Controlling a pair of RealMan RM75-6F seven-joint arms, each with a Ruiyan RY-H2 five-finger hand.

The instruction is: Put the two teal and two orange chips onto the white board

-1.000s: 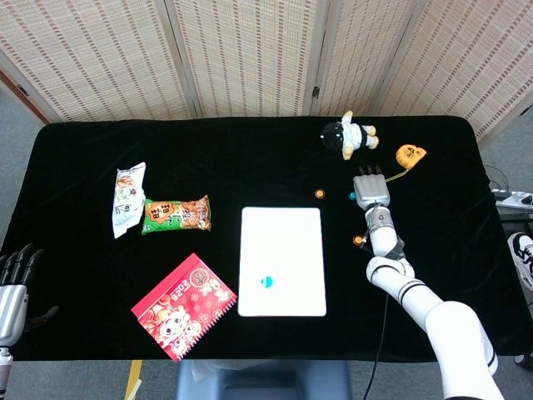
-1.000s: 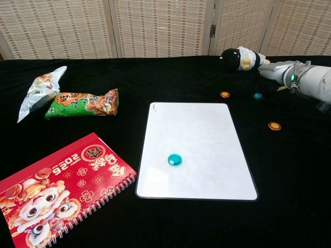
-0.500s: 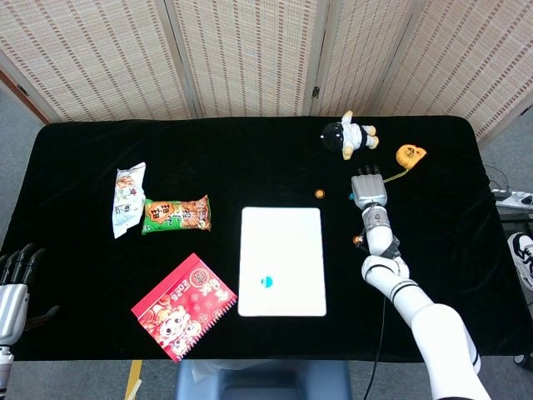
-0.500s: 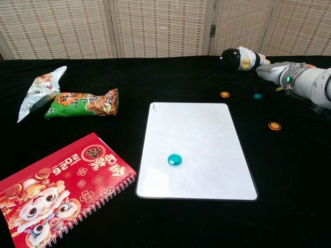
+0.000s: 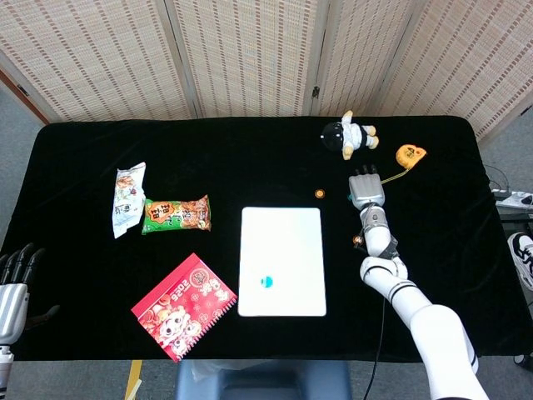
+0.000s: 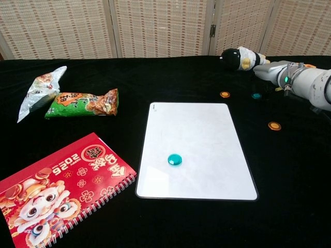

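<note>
The white board (image 5: 281,242) lies mid-table with one teal chip (image 5: 267,282) on it, also visible in the chest view (image 6: 175,159). The other teal chip (image 6: 256,95) lies on the black cloth right of the board, beside one orange chip (image 6: 224,94). A second orange chip (image 6: 274,125) lies nearer the front. My right hand (image 5: 366,188) hovers flat with fingers spread just over the loose teal chip, hiding it in the head view, and holds nothing. My left hand (image 5: 12,279) rests off the table's lower left, fingers apart and empty.
A white snack bag (image 5: 127,198) and a green-orange one (image 5: 175,214) lie at the left. A red notebook (image 5: 183,305) sits at the front left. A plush doll (image 5: 350,135) and an orange toy (image 5: 410,155) lie behind my right hand.
My right hand has slid a little left and forward, so it now covers the loose teal chip in the head view. That chip has slid slightly left; the other chips and my left hand have not moved.
</note>
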